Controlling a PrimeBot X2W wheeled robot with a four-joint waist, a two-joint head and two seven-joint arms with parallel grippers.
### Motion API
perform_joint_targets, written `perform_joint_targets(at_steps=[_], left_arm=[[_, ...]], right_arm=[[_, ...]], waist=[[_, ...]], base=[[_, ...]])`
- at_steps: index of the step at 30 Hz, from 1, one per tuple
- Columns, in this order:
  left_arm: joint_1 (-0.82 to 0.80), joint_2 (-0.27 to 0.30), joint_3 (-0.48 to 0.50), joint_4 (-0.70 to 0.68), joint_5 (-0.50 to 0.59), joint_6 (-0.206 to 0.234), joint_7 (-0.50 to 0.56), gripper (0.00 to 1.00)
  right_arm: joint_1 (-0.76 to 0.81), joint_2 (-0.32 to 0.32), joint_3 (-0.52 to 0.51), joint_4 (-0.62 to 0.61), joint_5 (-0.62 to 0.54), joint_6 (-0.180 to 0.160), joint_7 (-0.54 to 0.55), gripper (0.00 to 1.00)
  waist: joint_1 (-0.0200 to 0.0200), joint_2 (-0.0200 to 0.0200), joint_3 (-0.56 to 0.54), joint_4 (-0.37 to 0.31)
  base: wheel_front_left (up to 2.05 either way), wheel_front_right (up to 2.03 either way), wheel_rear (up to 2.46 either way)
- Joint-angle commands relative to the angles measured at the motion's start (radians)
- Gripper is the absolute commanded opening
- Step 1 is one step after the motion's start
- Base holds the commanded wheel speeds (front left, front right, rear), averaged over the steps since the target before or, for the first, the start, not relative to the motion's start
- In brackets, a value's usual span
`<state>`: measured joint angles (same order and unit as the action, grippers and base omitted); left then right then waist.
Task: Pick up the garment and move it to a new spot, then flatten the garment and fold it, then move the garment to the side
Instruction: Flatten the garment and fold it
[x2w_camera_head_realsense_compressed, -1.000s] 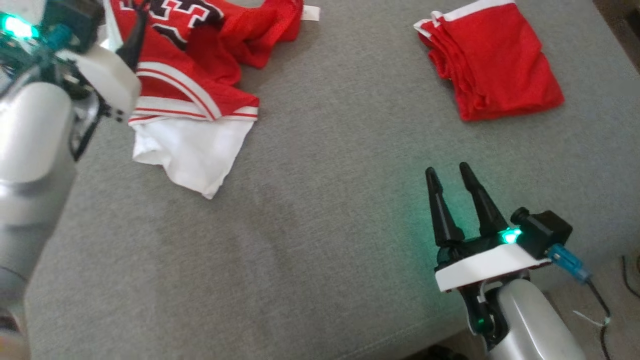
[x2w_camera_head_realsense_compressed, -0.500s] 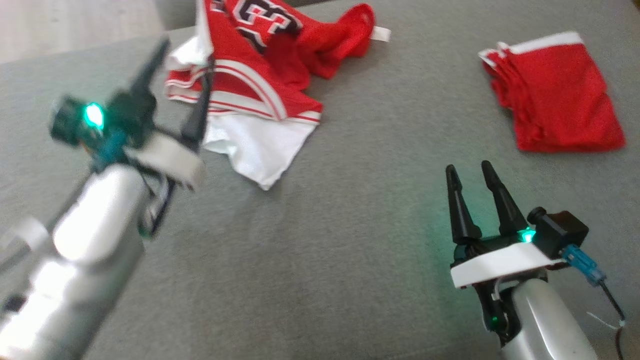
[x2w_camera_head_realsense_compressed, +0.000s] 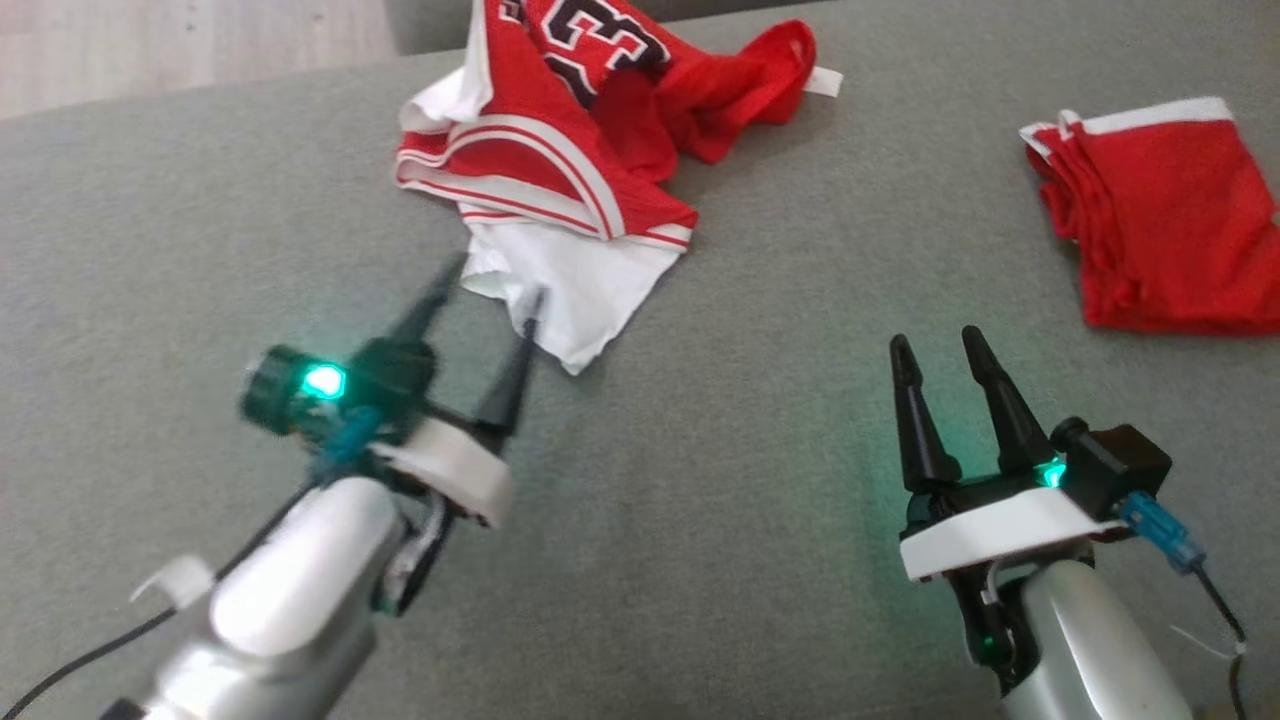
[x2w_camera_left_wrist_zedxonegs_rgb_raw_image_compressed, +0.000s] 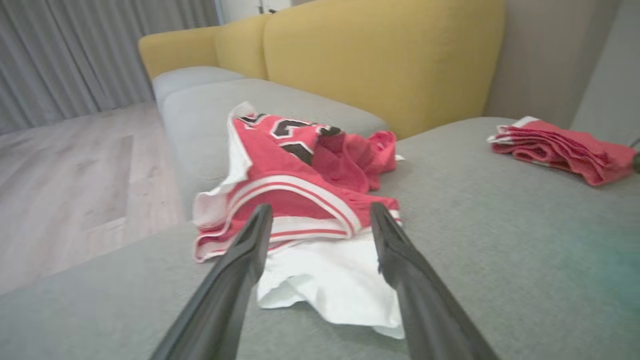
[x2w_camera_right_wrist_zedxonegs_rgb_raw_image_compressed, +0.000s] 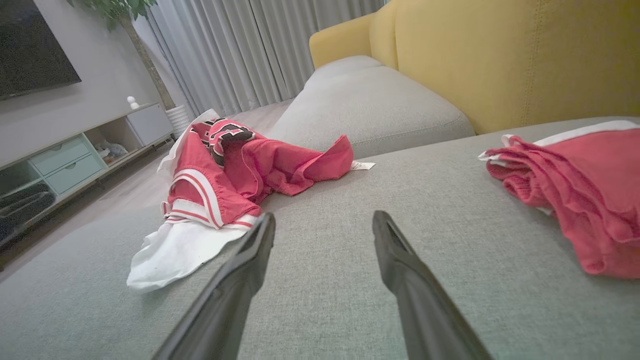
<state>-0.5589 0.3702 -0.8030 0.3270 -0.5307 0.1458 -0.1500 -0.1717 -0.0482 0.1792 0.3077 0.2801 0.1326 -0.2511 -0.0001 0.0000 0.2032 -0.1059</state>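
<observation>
On the grey sofa cushion, far left, the crumpled red-and-white basketball jersey lies heaped. The left gripper, spread wide and empty, points at the jersey's near white edge. The right gripper, equally wide and empty, sits near right. A folded red garment lies far right.

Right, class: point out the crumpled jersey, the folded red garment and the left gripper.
crumpled jersey (x2w_camera_head_realsense_compressed: 540, 168), head view, red striped panel.
folded red garment (x2w_camera_head_realsense_compressed: 1170, 230), head view, top layer's middle.
left gripper (x2w_camera_head_realsense_compressed: 500, 276), head view, midway between fingertips.

Grey cushion bears jersey (crumpled), folded red cloth.
</observation>
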Motion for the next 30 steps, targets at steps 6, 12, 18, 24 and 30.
perform_joint_targets(at_steps=[6, 12, 18, 24, 30], left_arm=[[-0.093, -0.040, -0.061, 0.028, 0.029, -0.048, 0.102, 1.00], [-0.142, -0.073, -0.091, 0.146, 0.035, -0.058, 0.170, 1.00], [-0.192, -0.059, -0.094, 0.285, 0.081, 0.015, 0.207, 1.00], [-0.201, -0.059, -0.116, 0.372, 0.083, 0.013, 0.275, 0.02], [-0.201, -0.074, -0.113, 0.382, 0.066, -0.002, 0.252, 0.00]], right_arm=[[-0.024, -0.002, 0.034, -0.032, 0.013, -0.002, -0.011, 1.00], [-0.035, -0.002, 0.041, -0.039, 0.031, -0.002, -0.011, 1.00], [-0.037, -0.002, 0.048, -0.046, 0.050, -0.002, -0.011, 1.00], [-0.035, -0.002, 0.047, -0.048, 0.058, -0.002, -0.011, 1.00], [-0.033, -0.002, 0.041, -0.045, 0.059, -0.002, -0.011, 1.00]], waist=[[0.0001, 0.0000, 0.053, -0.075], [0.0001, 0.0000, 0.090, -0.139], [0.0001, 0.0000, 0.112, -0.188], [0.0001, 0.0000, 0.114, -0.203], [0.0001, 0.0000, 0.097, -0.198]], base=[[0.00, 0.00, 0.00], [0.00, 0.00, 0.00], [0.00, 0.00, 0.00], [0.00, 0.00, 0.00], [0.00, 0.00, 0.00]])
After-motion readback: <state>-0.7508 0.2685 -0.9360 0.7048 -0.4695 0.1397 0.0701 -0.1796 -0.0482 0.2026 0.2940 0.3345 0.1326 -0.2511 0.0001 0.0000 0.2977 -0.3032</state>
